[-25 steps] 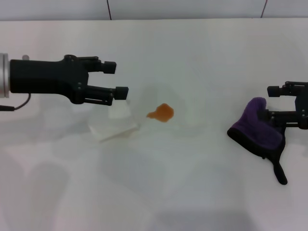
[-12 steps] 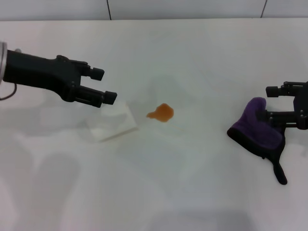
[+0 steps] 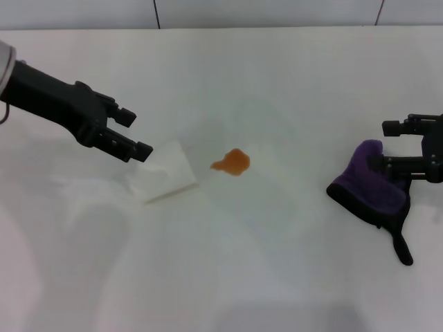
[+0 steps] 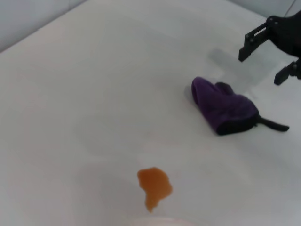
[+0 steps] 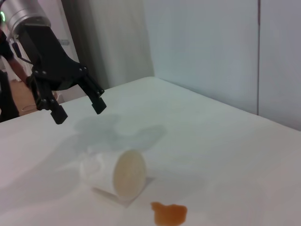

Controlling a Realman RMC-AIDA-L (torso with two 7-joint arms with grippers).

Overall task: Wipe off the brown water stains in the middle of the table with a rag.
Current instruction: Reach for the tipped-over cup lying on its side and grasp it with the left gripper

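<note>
Head view: soft dark purple rag (image 3: 371, 181) lying at the open right gripper (image 3: 392, 146), unheld; small orange-brown water stains (image 3: 232, 162) mid-table (leftward); open left gripper (image 3: 136, 133) farther.

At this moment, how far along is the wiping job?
Nothing is wiped: the brown water stains sit intact on the table. In hand: the right tool is open beside the rag, which lies flat, not gripped. The left tool is open above a tipped cup, holding nothing. Left: grasp the rag, carry it over, wipe.
</note>
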